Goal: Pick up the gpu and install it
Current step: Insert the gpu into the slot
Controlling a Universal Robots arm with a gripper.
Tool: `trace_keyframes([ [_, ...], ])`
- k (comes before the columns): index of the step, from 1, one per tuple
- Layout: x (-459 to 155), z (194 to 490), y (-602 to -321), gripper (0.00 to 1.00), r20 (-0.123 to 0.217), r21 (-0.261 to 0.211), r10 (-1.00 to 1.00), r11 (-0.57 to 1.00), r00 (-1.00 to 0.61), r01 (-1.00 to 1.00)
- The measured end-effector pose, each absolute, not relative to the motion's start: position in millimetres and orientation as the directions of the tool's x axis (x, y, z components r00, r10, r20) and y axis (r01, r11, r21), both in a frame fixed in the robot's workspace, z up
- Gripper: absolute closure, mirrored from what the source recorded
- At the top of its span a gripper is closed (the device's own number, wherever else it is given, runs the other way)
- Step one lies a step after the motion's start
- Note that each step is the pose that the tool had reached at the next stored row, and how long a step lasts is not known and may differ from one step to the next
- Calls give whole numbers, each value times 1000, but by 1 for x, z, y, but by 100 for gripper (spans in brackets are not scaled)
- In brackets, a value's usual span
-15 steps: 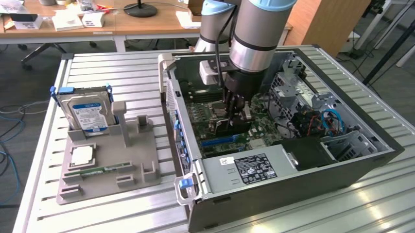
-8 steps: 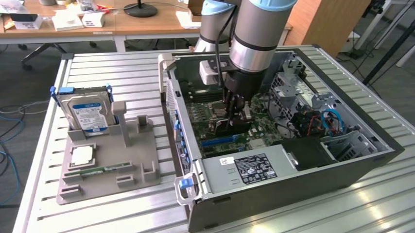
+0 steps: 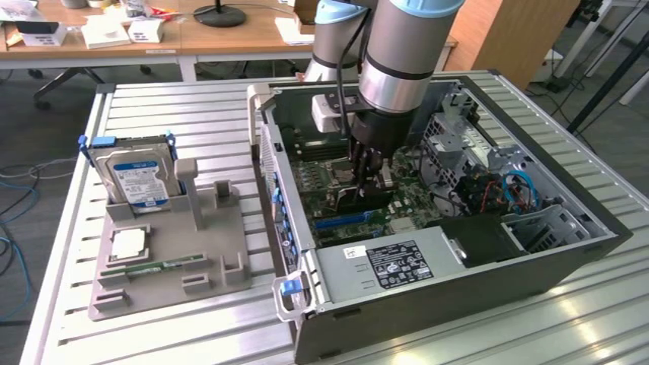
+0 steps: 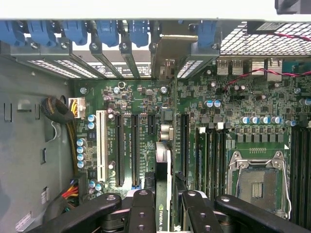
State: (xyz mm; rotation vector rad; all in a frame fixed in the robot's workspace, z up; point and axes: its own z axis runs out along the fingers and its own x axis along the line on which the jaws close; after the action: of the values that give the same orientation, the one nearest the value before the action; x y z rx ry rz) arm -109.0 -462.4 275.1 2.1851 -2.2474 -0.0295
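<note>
Gripper [image 4: 168, 209] is down inside the open PC case [image 3: 568, 251], jaws clenched on the gpu [image 4: 164, 189]. The card stands on edge between the two black fingers [image 4: 143, 213], and its printed green-and-white label shows right at the grip.

From the wrist camera the gpu runs edge-on across the motherboard [image 4: 233, 102], in line with the long black expansion slots [image 4: 119, 145]. Its pale metal bracket [image 4: 171, 53] sits up against the rear slot openings, beside the row of blue latches [image 4: 107, 31]. Can't tell if the card edge is seated in a slot or just above it.

Exterior view: the arm comes in from 12 o'clock, with the gripper over the board at roughly 11 o'clock from the power supply [image 3: 400, 262]. The empty CPU socket [image 4: 256, 182] is just beside the grip point.

Grey parts fixture [image 3: 172, 281] sits at 9 o'clock from the case, well apart from it. It holds the hard drive [image 3: 137, 179] upright, and a green memory stick [image 3: 152, 268] stands on edge at its 6 o'clock.
</note>
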Motion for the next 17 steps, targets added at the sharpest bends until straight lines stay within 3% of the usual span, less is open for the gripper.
trace_keyframes([
  [17, -109, 275, -463, 74, -10, 19, -999, 45, -45, -999],
])
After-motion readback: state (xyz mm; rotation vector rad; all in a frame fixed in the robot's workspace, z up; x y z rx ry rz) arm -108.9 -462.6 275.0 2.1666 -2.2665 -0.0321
